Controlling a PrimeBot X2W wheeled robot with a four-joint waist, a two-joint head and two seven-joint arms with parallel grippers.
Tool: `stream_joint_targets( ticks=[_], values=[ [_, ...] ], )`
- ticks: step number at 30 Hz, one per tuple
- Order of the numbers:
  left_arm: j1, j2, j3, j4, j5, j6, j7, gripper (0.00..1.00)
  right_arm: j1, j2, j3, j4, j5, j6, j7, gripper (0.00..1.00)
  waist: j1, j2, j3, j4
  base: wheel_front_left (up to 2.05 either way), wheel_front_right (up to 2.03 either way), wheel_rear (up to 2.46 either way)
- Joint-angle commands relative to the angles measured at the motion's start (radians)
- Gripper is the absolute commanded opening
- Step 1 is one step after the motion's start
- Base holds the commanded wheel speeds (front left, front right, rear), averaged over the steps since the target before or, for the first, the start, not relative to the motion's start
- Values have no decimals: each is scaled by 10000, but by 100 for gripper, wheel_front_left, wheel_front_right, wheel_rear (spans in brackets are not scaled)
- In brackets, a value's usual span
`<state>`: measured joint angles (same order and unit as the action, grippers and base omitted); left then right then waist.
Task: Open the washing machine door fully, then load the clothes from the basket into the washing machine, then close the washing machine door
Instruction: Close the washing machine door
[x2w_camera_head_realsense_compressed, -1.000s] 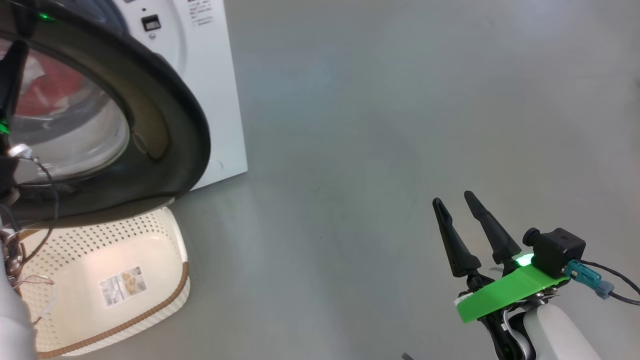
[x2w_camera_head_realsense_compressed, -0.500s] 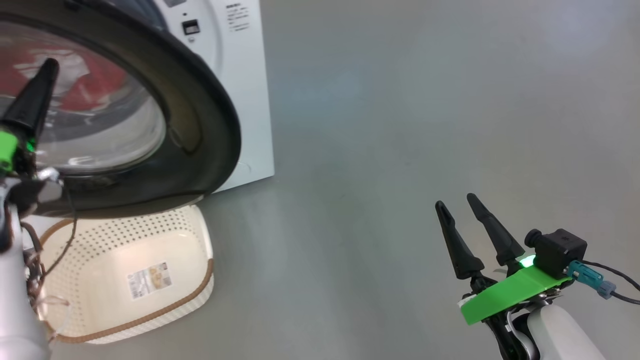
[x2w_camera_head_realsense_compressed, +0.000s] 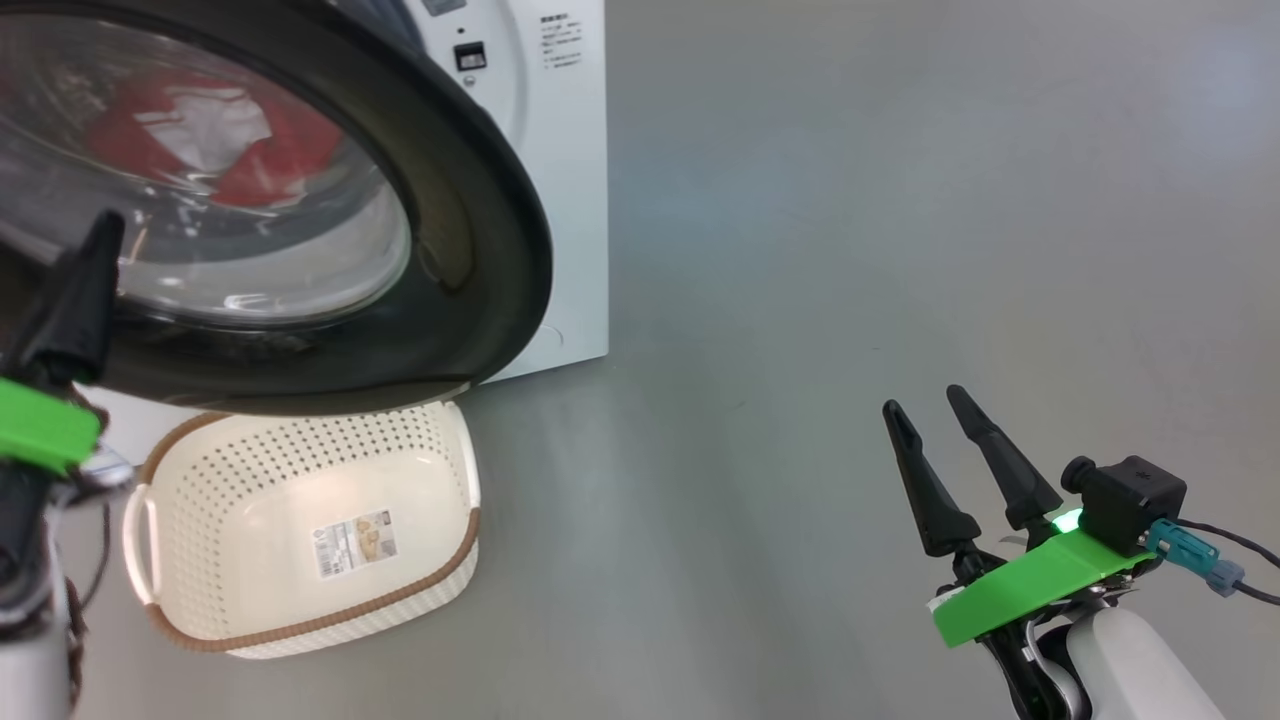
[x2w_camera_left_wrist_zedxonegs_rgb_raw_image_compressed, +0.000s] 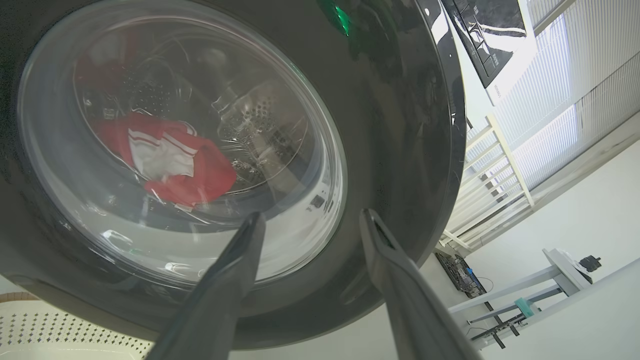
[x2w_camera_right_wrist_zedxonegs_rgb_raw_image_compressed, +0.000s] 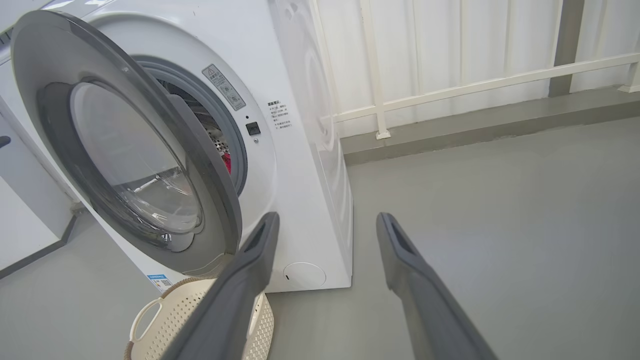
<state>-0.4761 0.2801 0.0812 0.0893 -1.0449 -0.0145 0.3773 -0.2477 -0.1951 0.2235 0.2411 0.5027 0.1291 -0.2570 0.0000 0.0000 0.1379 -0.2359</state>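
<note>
Left hand (x2w_camera_left_wrist_zedxonegs_rgb_raw_image_compressed: 312, 215) now wide; glossy blk door (x2w_camera_left_wrist_zedxonegs_rgb_raw_image_compressed: 400, 125)

Paved with a smooth, softly lit grey floor (x2w_camera_head_realsense_compressed: 850, 250), edged by a raised grey kerb (x2w_camera_right_wrist_zedxonegs_rgb_raw_image_compressed: 475, 117) under a white rail (x2w_camera_right_wrist_zedxonegs_rgb_raw_image_compressed: 500, 80) and ribbed white wall (x2w_camera_right_wrist_zedxonegs_rgb_raw_image_compressed: 450, 40), with a pale table (x2w_camera_left_wrist_zedxonegs_rgb_raw_image_compressed: 561, 265) beyond.

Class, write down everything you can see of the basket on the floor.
The basket is a small cream-white rectangular tub, plastic by its look, with perforated sides, a brown woven-look rim, loop handles at its ends and a label on its bottom. It is empty and stands upright on the grey floor, partly under the open door; nothing else visibly touches it.
</note>
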Motion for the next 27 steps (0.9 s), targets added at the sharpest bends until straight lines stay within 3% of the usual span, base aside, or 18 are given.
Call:
stream_joint_targets(
  ticks=[1,13,18,27],
  values=[
    [80,318,319,-420,113,-109,-235,100,-166,-102,158,-226,-34,16,-48,100,0,0,-42,119,0,0,0],
    [1954,31,483,-1303,1157,-513,-2024,100,-129,-195,153,-213,-9,16,-48,100,0,0,-183,440,0,0,0],
    [2860,248,151,-1513,2433,-771,-3090,100,-126,-257,184,-213,11,16,-48,100,0,0,-190,550,0,0,0],
    [4076,94,-183,-1128,4196,-738,-5129,100,-230,-317,245,-243,40,16,-48,100,0,0,-46,622,0,0,0]
  ],
)
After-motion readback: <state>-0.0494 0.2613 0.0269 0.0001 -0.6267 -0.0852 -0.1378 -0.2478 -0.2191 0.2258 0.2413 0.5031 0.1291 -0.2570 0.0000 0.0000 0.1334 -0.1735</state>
